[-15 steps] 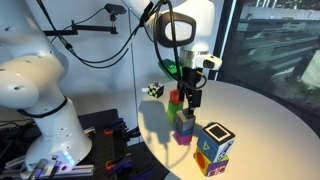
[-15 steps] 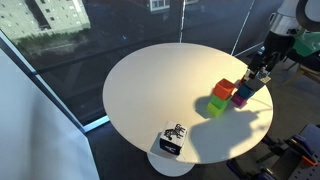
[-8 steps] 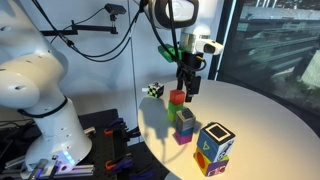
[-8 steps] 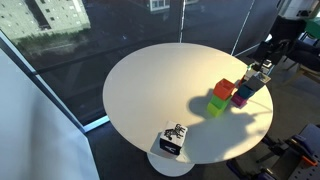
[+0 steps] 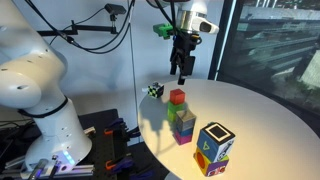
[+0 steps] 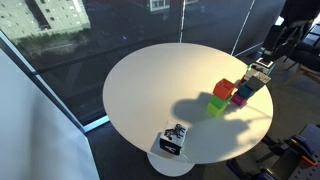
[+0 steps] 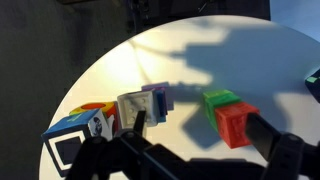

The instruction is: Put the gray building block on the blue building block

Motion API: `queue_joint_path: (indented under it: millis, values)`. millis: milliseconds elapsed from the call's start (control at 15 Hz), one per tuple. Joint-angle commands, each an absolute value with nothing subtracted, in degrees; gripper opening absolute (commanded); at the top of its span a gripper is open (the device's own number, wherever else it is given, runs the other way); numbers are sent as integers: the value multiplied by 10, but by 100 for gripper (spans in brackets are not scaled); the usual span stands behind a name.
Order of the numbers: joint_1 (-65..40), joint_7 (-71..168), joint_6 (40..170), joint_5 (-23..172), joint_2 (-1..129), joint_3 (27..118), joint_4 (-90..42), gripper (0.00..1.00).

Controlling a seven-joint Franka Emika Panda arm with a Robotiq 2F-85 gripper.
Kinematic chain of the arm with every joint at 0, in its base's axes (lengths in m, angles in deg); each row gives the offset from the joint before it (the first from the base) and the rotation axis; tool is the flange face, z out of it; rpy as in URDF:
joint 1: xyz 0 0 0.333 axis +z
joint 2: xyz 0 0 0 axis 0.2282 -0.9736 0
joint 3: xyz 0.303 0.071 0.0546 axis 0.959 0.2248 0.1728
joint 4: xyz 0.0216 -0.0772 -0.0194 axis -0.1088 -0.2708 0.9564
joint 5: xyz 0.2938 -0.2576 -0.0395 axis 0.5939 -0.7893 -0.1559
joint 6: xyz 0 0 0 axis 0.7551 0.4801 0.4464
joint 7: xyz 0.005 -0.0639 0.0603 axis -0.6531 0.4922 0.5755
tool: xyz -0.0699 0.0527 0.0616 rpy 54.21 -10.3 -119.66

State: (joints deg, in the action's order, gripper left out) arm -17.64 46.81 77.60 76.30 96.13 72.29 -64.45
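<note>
Though exterior views blur it, wrist view shows end effector (image 7: 197,128) spread apart.

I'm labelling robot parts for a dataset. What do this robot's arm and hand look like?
The arm is glossy white with rounded segments and a dark ring at a joint. The hand is black and ends in two slim dark fingers. A small green part sits by the wrist, and thin black cables run nearby. No markings are legible.
</note>
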Motion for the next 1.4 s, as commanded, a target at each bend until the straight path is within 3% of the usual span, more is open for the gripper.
queue_joint_path:
  millis: [0,733,1333]
  values:
    - [-173,491,717,773,992,731,-631,100]
    - [-165,480,613,781,1112,738,-643,100]
    - [-159,468,642,793,1190,736,-667,100]
